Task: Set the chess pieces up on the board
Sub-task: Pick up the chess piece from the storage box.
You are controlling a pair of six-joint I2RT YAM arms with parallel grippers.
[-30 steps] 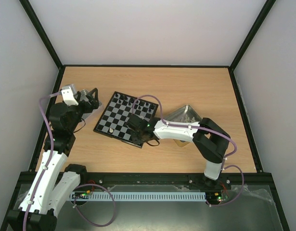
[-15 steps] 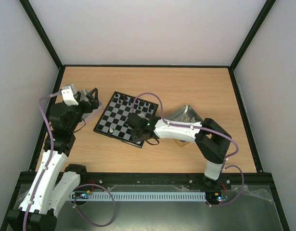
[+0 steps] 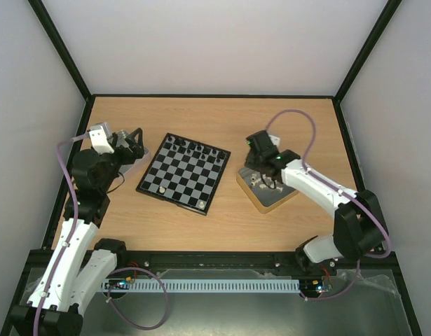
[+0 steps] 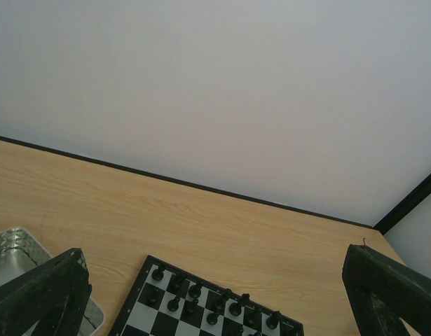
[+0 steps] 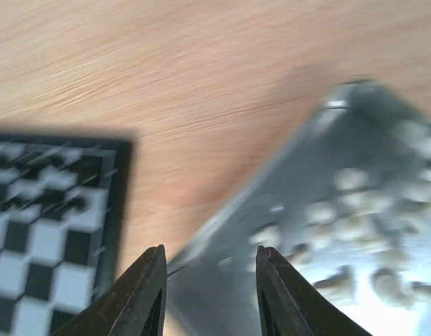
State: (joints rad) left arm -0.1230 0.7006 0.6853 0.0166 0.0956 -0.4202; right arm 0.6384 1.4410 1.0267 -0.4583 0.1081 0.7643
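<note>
Right gripper (image 5: 209,280) had swung from the board's (image 3: 183,175) near edge to the right tray (image 5: 369,119), jaws part-open and empty over white pieces (image 5: 352,178). Left gripper (image 3: 131,136) sat wide, far left. Fetching step; next probably lower and pinch one piece.

You're in a robotics lab cell: white panels (image 3: 215,42) and a black frame (image 3: 62,49) box in a wooden table (image 3: 285,119), with 2 arms (image 3: 75,231) and a cable duct (image 3: 201,285) at its near edge.

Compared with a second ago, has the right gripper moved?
Yes. The right gripper has swung right, off the board's near edge, and now hangs over the silver tray beside it.
</note>
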